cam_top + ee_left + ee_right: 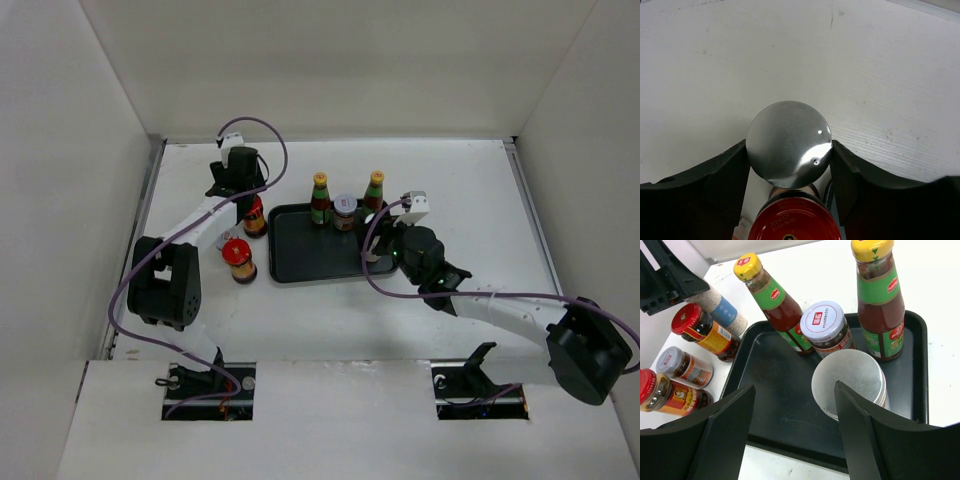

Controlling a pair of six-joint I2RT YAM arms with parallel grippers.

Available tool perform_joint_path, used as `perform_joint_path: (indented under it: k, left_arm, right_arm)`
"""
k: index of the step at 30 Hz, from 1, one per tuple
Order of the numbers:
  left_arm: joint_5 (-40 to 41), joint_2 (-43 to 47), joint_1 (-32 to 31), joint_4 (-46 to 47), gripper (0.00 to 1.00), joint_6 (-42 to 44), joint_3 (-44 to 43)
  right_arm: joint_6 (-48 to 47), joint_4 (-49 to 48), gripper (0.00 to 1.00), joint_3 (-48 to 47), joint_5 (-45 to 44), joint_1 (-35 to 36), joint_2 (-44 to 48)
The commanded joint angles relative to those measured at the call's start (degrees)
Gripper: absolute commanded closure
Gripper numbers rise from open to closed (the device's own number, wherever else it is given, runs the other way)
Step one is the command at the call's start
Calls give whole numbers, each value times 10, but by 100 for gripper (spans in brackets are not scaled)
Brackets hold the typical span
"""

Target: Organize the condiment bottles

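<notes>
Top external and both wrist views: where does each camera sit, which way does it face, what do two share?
Top external: above and behind the bases, looking down on the white table; left arm and right arm show.
Left wrist: on the left gripper, looking down on a round silver lid between its fingers.
Right wrist: on the right gripper, facing the black rectangular tray; both fingers show.
Shared: top and right wrist show that tray.

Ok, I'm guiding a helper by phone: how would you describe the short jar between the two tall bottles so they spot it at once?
Find the black tray in the middle of the table. At its far edge stand two tall yellow-capped bottles, with the jar between them. Its white lid with a red label sets it apart from the plain silver-topped can in front.
</notes>
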State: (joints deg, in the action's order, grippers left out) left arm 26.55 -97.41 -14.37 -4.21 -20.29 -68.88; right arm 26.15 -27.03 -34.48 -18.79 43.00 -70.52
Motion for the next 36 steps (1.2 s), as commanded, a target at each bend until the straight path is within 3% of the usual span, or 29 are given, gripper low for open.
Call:
perform_joint_path:
  k: [1, 6, 11, 22, 36]
  left_arm:
    - [31, 40, -7, 59, 48, 16, -25]
    - [97, 92, -29, 127, 48, 81, -26]
    - [95, 126, -54, 143, 48, 110, -38]
    - [20, 138, -155, 90, 50, 45, 0]
    - [-21, 92, -161, 117, 52, -18, 90]
  right_arm:
    - [-3, -27, 28, 0, 4, 3, 8]
    - [-3, -28, 28, -1, 4, 5, 3]
    - [-1, -35, 28, 5, 4, 4, 12]
    - [3, -40, 28, 10, 3, -1, 16]
    - [4, -43, 26, 19, -13, -8, 26]
